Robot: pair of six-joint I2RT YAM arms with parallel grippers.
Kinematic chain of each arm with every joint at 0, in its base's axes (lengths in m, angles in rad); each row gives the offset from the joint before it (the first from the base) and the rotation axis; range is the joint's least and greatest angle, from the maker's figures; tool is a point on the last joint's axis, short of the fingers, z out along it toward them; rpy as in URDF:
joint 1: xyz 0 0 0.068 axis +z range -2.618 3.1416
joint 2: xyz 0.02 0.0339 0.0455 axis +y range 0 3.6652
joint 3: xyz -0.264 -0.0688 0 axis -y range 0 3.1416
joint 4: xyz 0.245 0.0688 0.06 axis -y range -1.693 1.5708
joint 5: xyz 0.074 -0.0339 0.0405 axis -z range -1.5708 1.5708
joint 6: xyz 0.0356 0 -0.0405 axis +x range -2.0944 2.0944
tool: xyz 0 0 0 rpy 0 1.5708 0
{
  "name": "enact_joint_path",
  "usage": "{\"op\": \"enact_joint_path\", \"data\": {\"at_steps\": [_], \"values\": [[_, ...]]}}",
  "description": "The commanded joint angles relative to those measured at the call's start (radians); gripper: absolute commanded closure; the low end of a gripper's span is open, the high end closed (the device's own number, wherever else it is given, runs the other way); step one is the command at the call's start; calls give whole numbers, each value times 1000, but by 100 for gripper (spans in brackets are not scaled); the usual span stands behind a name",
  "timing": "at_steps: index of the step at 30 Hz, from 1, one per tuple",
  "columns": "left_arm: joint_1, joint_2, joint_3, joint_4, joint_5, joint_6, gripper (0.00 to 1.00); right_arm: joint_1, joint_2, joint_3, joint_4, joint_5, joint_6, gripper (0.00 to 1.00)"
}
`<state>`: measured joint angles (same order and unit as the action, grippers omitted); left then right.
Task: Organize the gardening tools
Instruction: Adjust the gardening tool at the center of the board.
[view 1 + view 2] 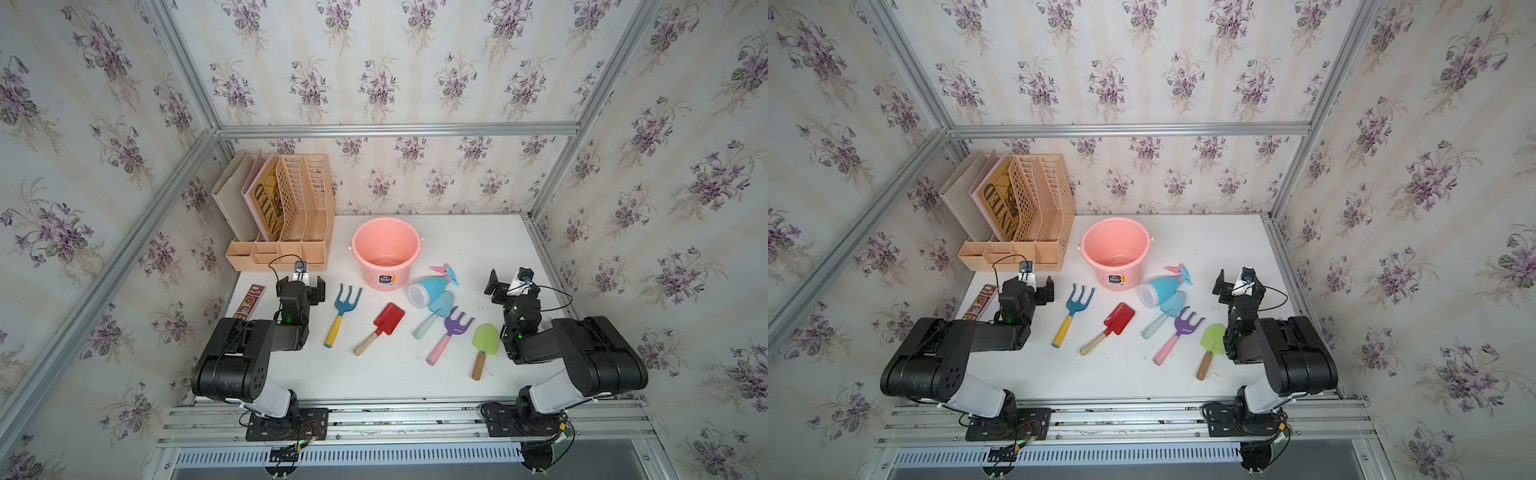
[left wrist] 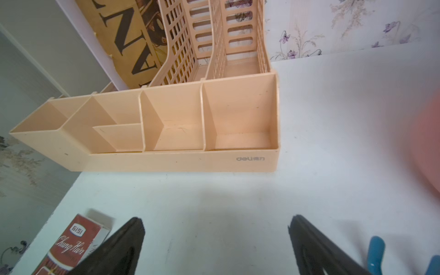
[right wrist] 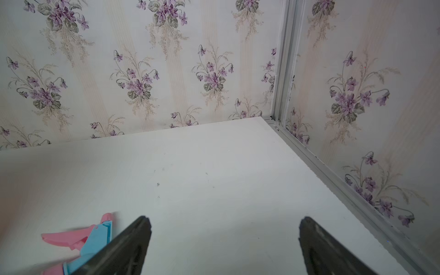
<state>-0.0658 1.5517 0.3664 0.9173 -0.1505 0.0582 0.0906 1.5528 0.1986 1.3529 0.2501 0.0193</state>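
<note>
The gardening tools lie in a row on the white table in both top views: a blue fork [image 1: 344,305], a red trowel [image 1: 384,324], a light-blue trowel [image 1: 438,309], a purple fork [image 1: 453,328] and a green trowel [image 1: 485,340]. A light-blue spray bottle [image 1: 428,291] lies on its side behind them, its pink trigger [image 3: 71,238] beside my right gripper. My left gripper [image 1: 301,284] hovers left of the blue fork [image 2: 376,250], open and empty [image 2: 216,221]. Right of the bottle, my right gripper [image 1: 509,280] is open over bare table [image 3: 225,220].
A pink bucket [image 1: 385,251] stands upright behind the tools. A beige desk organiser [image 1: 286,245] with front compartments [image 2: 238,114] fills the back left corner. A red pencil box [image 1: 251,301] lies by the left wall. Metal frame rails edge the table.
</note>
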Motion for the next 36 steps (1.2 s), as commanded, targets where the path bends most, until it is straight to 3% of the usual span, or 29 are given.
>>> {"op": "enact_joint_path", "data": {"at_steps": [1, 18, 22, 25, 27, 29, 34, 36], "values": [[-3, 0, -2, 42, 12, 26, 1, 1, -4, -1, 3, 11, 4, 0], [12, -1, 17, 5, 45, 17, 1, -14, -9, 9, -14, -55, -5, 0], [20, -24, 34, -40, 35, 8, 1, 2, -127, 165, -392, -10, -11, 0], [12, -97, 127, -262, -19, -7, 1, 39, -163, 276, -565, 107, 18, 0], [3, -130, 215, -468, 8, 4, 1, 39, -186, 360, -716, 65, 68, 0], [-27, -186, 268, -564, 3, 5, 1, 39, -185, 456, -892, 26, 145, 0], [-87, -214, 390, -822, 136, -46, 1, 49, -175, 634, -1216, -118, 275, 0], [-126, -218, 399, -868, 122, -49, 1, 50, -174, 697, -1337, -146, 358, 0]]}}
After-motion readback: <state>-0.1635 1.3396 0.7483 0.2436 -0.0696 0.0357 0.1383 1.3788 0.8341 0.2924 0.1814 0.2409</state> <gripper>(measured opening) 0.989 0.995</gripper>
